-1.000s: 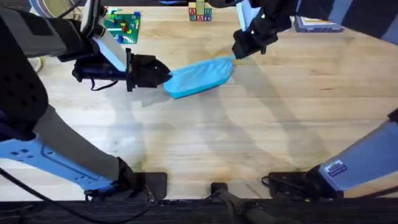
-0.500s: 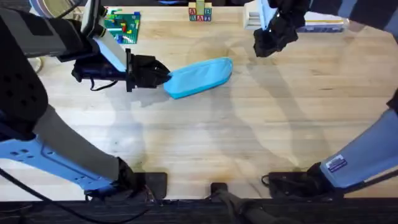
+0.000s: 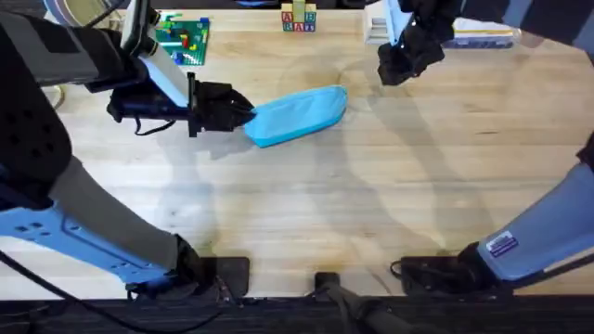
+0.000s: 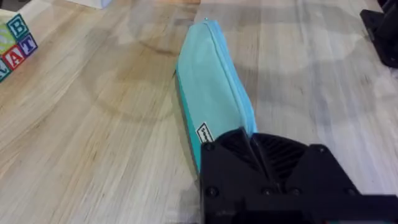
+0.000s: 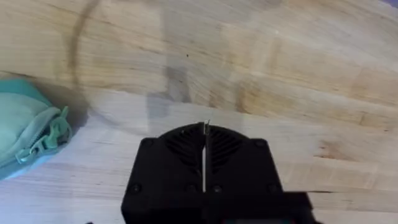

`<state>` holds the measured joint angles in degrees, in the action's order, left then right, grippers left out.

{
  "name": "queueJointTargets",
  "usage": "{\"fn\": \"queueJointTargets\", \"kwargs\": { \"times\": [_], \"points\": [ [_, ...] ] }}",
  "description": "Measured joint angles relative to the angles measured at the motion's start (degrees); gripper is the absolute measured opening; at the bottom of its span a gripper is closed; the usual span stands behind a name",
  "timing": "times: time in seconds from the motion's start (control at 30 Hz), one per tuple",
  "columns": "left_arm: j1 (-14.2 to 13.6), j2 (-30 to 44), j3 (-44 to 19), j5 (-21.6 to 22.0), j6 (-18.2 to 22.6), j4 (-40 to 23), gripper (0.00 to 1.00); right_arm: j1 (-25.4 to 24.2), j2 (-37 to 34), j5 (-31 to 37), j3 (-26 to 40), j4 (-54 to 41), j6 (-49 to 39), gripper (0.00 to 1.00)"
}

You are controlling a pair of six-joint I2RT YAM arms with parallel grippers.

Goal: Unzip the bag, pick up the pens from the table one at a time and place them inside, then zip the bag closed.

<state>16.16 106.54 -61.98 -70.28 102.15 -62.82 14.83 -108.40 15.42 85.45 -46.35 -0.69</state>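
Bag: the light blue bag lies on the tabletop, toward its far side and a little left of the middle, long axis slanting from near-left up to far-right.
Bag opening: the zipper runs along the top edge and looks drawn together along the stretch seen from the left wrist; the pull tab hangs at the rounded far-right end.
Bag contents: cannot tell, since the fabric hides the inside.
Left gripper: the left gripper is clamped on the near-left end of the bag, its black fingers pressed together over the fabric just beside a small white label.
Left arm pose: it reaches in from the left side of the tabletop, lying low and nearly level, wrist pointing right toward the bag.
Right gripper: the right gripper has its two fingers brought together, a thin bright seam between them, and it holds nothing.
Right arm pose: it extends from the lower right up to the far side, gripper raised over bare wood, to the right of the bag's far-right end and apart from it.
Other things: a green brick build sits at the far left, lettered blocks at the far middle.
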Motion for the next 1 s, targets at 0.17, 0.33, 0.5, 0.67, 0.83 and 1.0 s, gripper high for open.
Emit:
{"fn": "queueJointTargets", "kwargs": {
  "times": [0.17,0.33,0.5,0.67,0.83,1.0],
  "points": [
    [0.0,0.0,0.0,0.0,0.0,-0.01,0.041,0.0,0.0,0.0,0.0,-0.55,0.0,0.03],
    [0.0,0.0,0.0,0.0,0.0,0.0,0.041,0.0,0.21,0.0,0.0,-0.87,0.0,0.03],
    [0.0,0.0,0.0,0.0,0.0,-0.01,0.042,0.0,3.71,0.0,0.0,-1.61,0.0,0.03],
    [0.0,0.0,0.0,0.0,0.0,-0.01,0.042,0.6,9.34,0.04,0.0,-3.0,0.0,0.03],
    [0.0,0.01,0.0,0.0,0.0,-0.01,0.042,2.5,13.36,0.02,0.0,-4.14,0.01,0.031],
    [0.0,0.0,0.0,0.0,0.0,-0.01,0.041,5.79,18.45,0.02,0.0,-5.08,0.02,0.029]
  ]
}}
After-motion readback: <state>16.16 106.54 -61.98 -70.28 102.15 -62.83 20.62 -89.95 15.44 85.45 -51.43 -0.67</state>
